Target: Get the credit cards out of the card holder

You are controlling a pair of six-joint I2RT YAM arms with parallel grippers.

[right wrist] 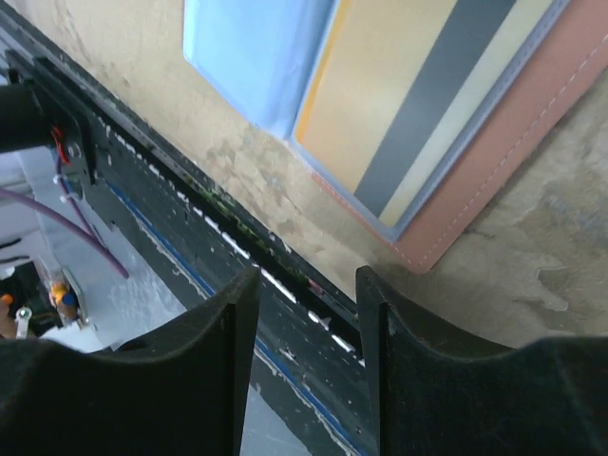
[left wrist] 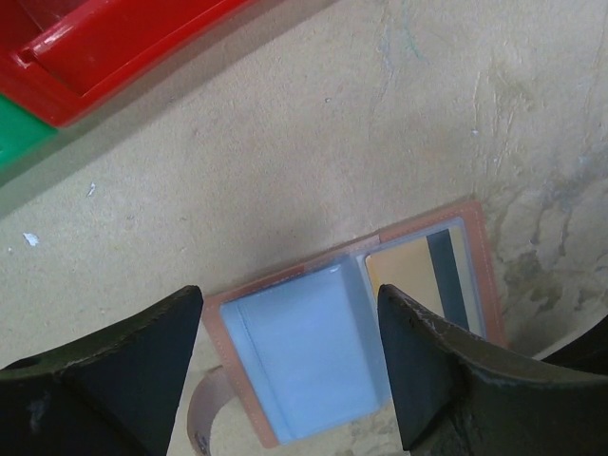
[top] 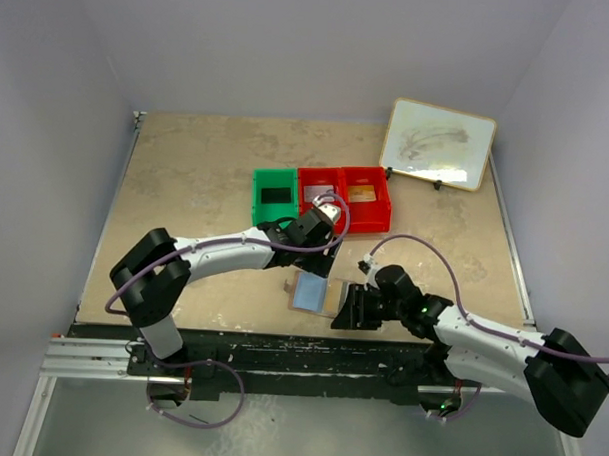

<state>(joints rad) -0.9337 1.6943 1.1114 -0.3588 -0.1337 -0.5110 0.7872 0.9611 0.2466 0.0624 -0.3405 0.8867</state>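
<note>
The card holder lies open and flat near the table's front edge, with a tan-pink border and a pale blue inside. In the left wrist view its blue left half looks empty. Its right pocket holds a gold-yellow credit card with a dark stripe, which also shows in the right wrist view. My left gripper hovers open above the holder's far side, jaws wide and empty. My right gripper is open and empty at the holder's near right corner.
A green bin and two red bins stand in a row behind the holder. Each holds a card: black, white-grey, gold. A framed whiteboard stands at the back right. The table's front rail is just beside my right gripper.
</note>
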